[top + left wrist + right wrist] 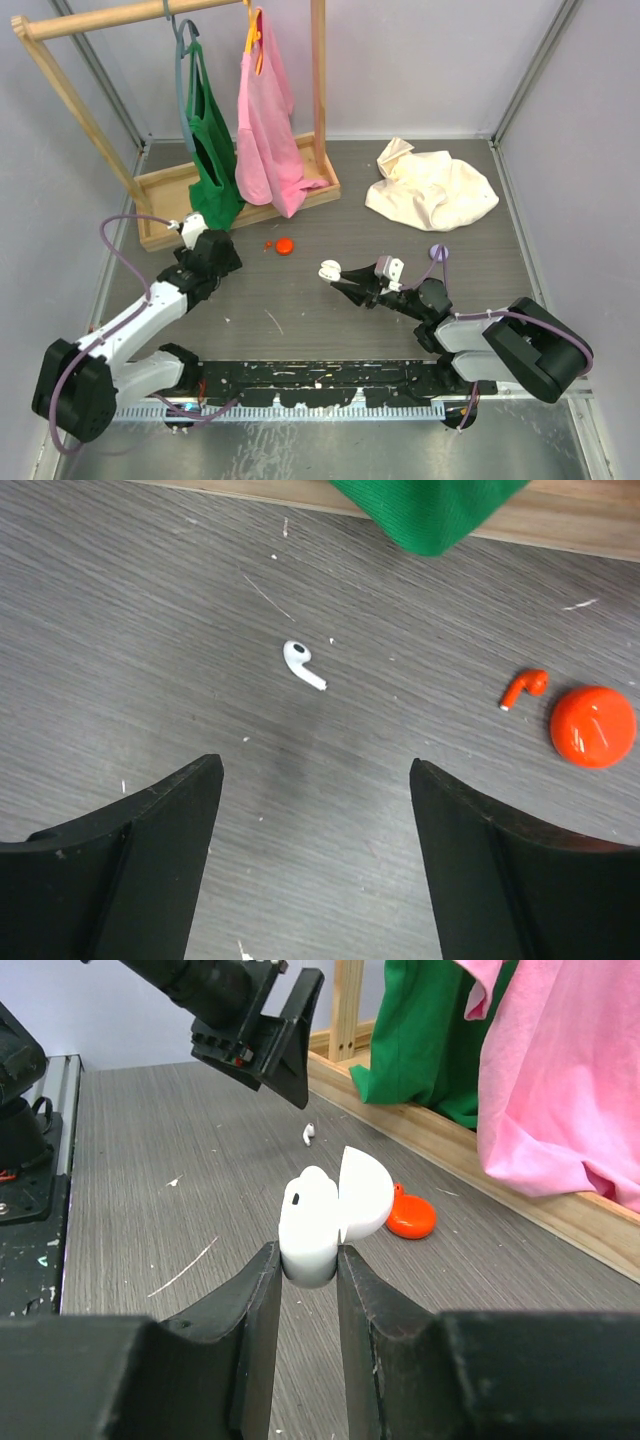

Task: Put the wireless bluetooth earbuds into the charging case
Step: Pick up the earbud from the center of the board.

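Small white plastic earbud with a short stem (302, 664): laid flat on the grey wood-grain bench (120, 630), at 12 o'clock from the gap between the left fingers, touched by nothing.
Left gripper (315, 780): black fingers (160, 820) held wide apart above the bench, nothing between them.
White rounded plastic charging case (312, 1225): held upright, hinged lid standing open.
Right gripper (306, 1260): fingers (250, 1310) clamped on the lower body of the case.
Small red plastic earbud (523, 688): on the bench at 3 o'clock from the white one, well apart.
Round glossy red case (593, 726): just beside the red earbud, at its 4 o'clock.
Green fabric garment (430, 510): seen at 12 o'clock in the left wrist view.
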### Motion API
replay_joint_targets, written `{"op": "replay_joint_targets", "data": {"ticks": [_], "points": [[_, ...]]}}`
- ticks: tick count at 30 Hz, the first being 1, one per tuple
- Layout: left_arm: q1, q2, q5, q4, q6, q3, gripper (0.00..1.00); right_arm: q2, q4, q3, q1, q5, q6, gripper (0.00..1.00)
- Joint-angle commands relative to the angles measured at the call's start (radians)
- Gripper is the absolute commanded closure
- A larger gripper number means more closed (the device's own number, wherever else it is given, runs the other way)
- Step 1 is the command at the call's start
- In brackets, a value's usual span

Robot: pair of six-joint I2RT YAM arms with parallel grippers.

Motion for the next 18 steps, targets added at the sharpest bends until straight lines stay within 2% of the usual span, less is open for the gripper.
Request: {"op": "replay_joint_targets", "data": {"ticks": [1,7,18], "points": [[0.032,0.088,-0.04,0.153,-0.002,0.011,0.25,-0.018,0.049,0.009,0.006,0.009,-0.031,0.91],[0.081,0.227,-0.034,0.202,0.019,0.039,0.32,-0.01,0.028,0.018,0.008,0.009,-0.032,0.9],[0.136,0.403,-0.006,0.26,0.067,0.097,0.52,0.004,0.013,0.028,0.01,0.002,-0.036,0.91]]}}
